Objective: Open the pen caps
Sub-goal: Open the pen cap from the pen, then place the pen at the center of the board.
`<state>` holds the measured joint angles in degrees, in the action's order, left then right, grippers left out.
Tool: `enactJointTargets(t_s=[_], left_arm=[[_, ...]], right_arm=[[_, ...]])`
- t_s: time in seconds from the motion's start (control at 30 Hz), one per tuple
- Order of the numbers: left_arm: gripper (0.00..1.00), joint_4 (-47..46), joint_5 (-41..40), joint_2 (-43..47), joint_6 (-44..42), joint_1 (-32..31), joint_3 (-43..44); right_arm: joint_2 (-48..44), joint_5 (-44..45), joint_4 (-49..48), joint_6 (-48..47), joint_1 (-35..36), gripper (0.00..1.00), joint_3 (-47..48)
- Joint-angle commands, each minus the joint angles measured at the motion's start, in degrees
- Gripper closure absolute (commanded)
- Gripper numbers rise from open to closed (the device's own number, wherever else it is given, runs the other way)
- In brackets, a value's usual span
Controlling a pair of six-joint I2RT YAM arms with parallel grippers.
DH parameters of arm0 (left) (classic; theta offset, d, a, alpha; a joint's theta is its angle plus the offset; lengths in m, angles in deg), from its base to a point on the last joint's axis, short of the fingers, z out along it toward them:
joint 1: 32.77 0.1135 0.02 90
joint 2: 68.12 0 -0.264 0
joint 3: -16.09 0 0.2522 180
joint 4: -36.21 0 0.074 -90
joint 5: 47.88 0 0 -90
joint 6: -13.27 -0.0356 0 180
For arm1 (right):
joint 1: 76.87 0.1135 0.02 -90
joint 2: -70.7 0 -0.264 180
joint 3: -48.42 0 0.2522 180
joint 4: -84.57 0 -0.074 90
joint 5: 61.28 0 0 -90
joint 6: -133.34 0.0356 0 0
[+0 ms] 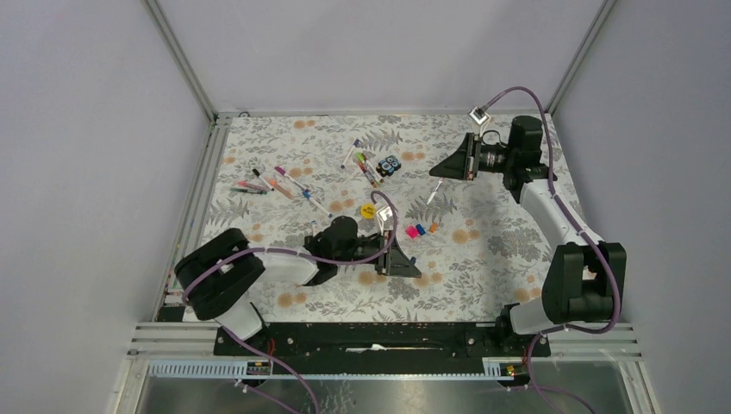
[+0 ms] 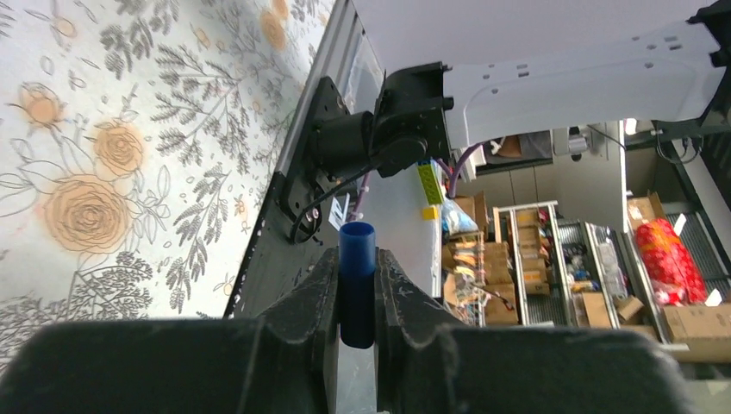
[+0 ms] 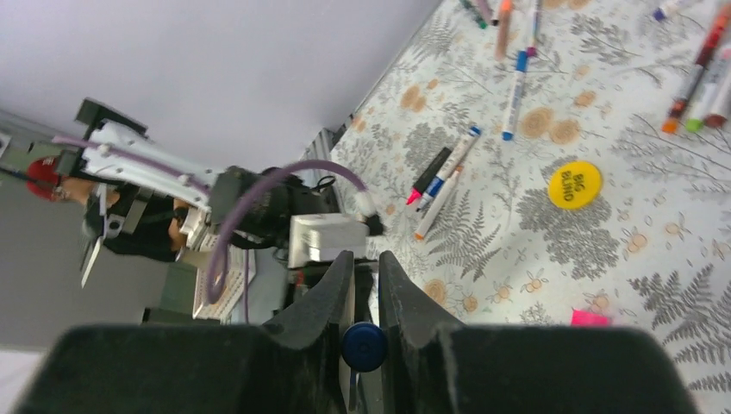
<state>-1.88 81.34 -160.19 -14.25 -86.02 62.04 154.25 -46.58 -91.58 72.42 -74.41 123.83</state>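
In the left wrist view, my left gripper [image 2: 357, 257] is shut on a dark blue pen cap [image 2: 357, 246], whose open end sticks out past the fingertips. From above, that gripper [image 1: 403, 260] hovers low over the cloth at centre front. My right gripper [image 3: 363, 263] is shut on a pen, seen end-on as a round blue end [image 3: 363, 345]. In the top view the right gripper [image 1: 441, 168] is raised at the back right, with the thin white pen [image 1: 435, 191] hanging below it. Loose pink [image 1: 409, 230], blue [image 1: 420, 229] and orange [image 1: 433, 227] pen caps lie between the arms.
Several pens lie at the back left [image 1: 259, 185] and back centre [image 1: 369, 171] of the floral cloth. Between the pens and the left gripper sits a yellow disc [image 1: 369, 210]. A black-and-blue block [image 1: 390, 165] is near the centre pens. A metal rail [image 1: 200, 185] edges the left side.
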Motion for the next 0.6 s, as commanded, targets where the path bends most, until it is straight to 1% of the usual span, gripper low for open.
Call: enactJointTargets(t_s=[0.0, 0.07, 0.2, 0.27, 0.37, 0.57], left_arm=[[1.0, 10.07, -5.56, 8.38, -8.07, 1.73, 0.69], [1.0, 17.96, -10.17, 11.95, -11.97, 2.59, 1.29], [1.0, 32.19, -19.82, 18.69, -18.06, 4.94, 1.95], [1.0, 36.07, -24.13, 21.5, -19.61, 6.26, 1.69], [1.0, 39.93, -27.02, 24.35, -20.96, 8.24, 1.05], [1.0, 47.26, -32.7, 25.45, -22.31, 10.96, 1.12]], right_arm=[[2.3, 10.14, 16.38, -15.18, -0.02, 1.0, 2.02], [4.02, 14.6, 18.54, -17.01, -0.01, 1.0, 1.88], [8.77, 19.63, 18.56, -15.07, 0.15, 1.0, 2.49], [11.22, 22.03, 20.16, -14.98, 0.68, 1.0, 4.15], [14.94, 24.89, 22.82, -15.67, 2.18, 1.0, 6.91], [21.35, 28.91, 27.54, -17.58, 6.03, 1.0, 11.84]])
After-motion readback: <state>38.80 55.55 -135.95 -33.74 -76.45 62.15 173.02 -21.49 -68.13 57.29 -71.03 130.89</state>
